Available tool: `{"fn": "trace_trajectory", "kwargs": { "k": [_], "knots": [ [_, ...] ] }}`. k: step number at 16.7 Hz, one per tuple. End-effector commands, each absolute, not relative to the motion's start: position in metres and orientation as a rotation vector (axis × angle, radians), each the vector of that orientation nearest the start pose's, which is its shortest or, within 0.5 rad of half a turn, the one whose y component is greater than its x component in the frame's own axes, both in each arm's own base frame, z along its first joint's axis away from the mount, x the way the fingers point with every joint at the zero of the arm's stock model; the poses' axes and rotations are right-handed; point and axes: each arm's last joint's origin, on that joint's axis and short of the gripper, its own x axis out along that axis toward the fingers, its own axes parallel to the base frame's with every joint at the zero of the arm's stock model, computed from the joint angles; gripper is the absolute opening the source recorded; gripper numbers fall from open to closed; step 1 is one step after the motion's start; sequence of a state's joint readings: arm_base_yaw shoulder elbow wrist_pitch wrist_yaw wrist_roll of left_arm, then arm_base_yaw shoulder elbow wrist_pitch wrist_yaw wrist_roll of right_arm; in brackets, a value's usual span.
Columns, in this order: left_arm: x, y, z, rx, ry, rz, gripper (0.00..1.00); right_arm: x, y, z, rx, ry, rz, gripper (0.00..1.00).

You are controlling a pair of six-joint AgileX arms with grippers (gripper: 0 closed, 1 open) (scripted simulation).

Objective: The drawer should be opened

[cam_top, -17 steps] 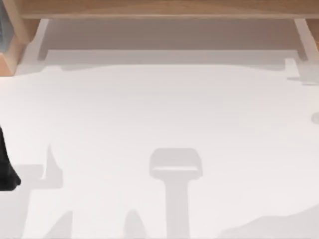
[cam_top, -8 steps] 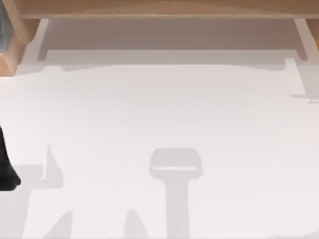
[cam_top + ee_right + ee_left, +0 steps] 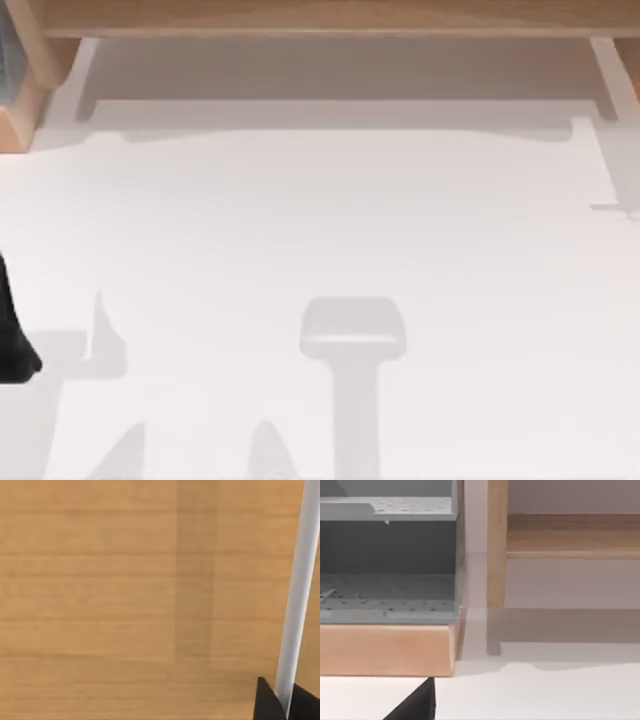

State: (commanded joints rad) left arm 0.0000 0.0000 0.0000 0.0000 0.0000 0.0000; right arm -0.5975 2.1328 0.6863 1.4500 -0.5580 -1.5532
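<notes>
Table: white tabletop (image 3: 320, 250) spans most of the top view, with a wooden shelf frame (image 3: 320, 18) running along the upper edge.
Cabinet: in the left wrist view we see a grey perforated unit (image 3: 387, 565) on a wooden base (image 3: 385, 647), at the frame's left; a wooden post (image 3: 496, 545) stands just beside it.
Drawer: the wooden drawer front (image 3: 125, 595) takes up nearly the whole right wrist view, so our right arm faces it close up.
Handle: a pale bar handle (image 3: 299, 595) runs from the upper right corner down to the lower right, its long axis near vertical in that frame.
Right gripper: our right gripper (image 3: 286, 707) sits at the bar's lower end, dark fingertips (image 3: 267, 702) on either side of it; we judge it closed around the handle.
Left gripper: parked at the top view's left edge (image 3: 12, 340); whether it is clenched or released, we cannot tell.
Next move: the pull should run straight away from the wooden front, and the right arm is the nearer one.
</notes>
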Motion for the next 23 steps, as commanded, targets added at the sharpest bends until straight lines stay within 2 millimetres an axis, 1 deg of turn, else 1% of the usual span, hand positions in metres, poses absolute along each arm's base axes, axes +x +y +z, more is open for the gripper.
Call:
{"fn": "trace_trajectory", "kwargs": {
  "k": [7,9,12,23],
  "knots": [
    [0.106,-0.001,0.160,0.000,0.000,0.000,1.00,0.246,-0.180,0.086,-1.564,0.015,-0.004,0.00],
    [0.106,-0.001,0.160,0.000,0.000,0.000,1.00,0.241,-0.179,0.086,-1.564,0.015,-0.005,0.00],
    [0.106,-0.001,0.160,0.000,0.000,0.000,1.00,0.241,-0.179,0.086,-1.564,0.015,-0.005,0.00],
    [0.106,-0.001,0.160,0.000,0.000,0.000,1.00,0.241,-0.179,0.086,-1.564,0.015,-0.005,0.83]
  ]
}}
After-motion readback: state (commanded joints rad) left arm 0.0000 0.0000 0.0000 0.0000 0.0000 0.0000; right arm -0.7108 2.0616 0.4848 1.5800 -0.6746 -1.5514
